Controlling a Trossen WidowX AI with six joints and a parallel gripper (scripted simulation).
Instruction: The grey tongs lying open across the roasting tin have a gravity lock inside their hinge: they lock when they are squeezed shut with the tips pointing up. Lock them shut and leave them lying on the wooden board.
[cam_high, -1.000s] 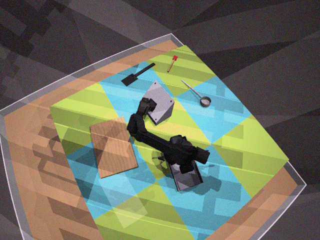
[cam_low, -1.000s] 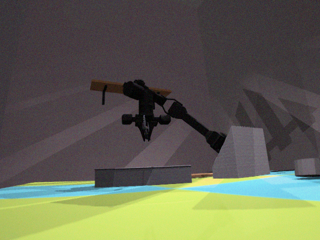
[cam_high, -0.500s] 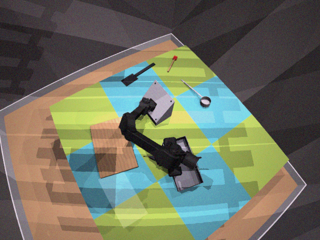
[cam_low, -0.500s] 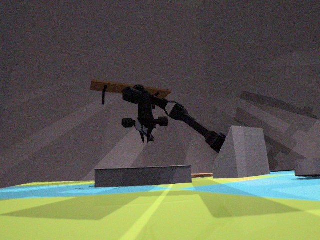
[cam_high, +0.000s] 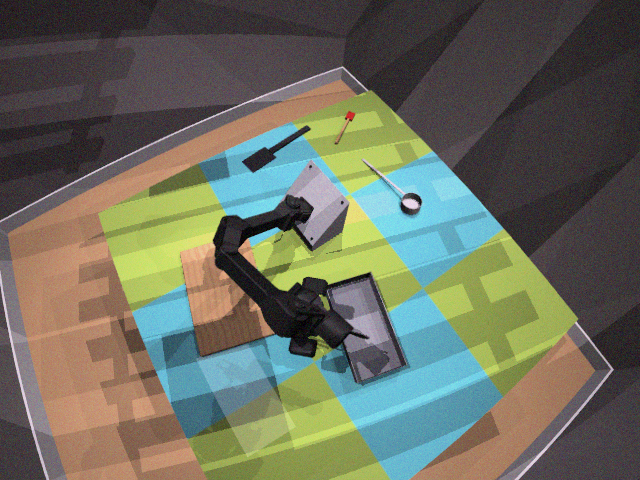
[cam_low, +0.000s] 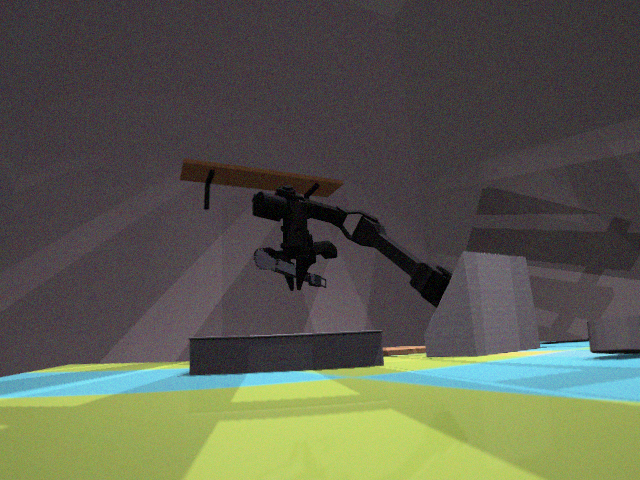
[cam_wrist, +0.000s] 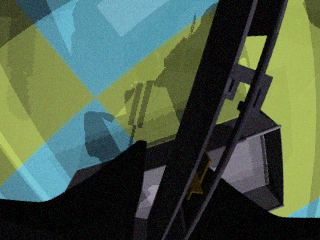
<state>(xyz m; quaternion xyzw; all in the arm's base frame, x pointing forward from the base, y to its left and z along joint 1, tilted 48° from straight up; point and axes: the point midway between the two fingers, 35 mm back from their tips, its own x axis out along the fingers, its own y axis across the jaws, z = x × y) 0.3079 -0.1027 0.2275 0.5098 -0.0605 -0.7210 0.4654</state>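
My gripper (cam_low: 294, 287) (cam_wrist: 159, 150) is shut on the grey tongs (cam_low: 282, 267) (cam_wrist: 250, 75) and points downward, well above the roasting tin (cam_high: 388, 320) (cam_low: 284, 354) (cam_wrist: 245, 165). The tongs' two arms lie close together between the fingers. In the exterior view the tongs are tilted slightly, their rounded end at the left higher than the ringed end at the right. Whether the lock has caught cannot be seen. The fingertips are hidden in the top view. The wooden board (cam_high: 227, 320) lies left of the tin, partly under the arm in that view.
The arm stands on a grey wedge block (cam_high: 323, 204) (cam_low: 480, 304). A black spatula (cam_high: 259, 159), a red-headed utensil (cam_high: 349, 116) and a long-handled round cup (cam_high: 410, 204) lie beyond it. A brown shelf (cam_low: 248, 177) on black brackets shows behind the arm.
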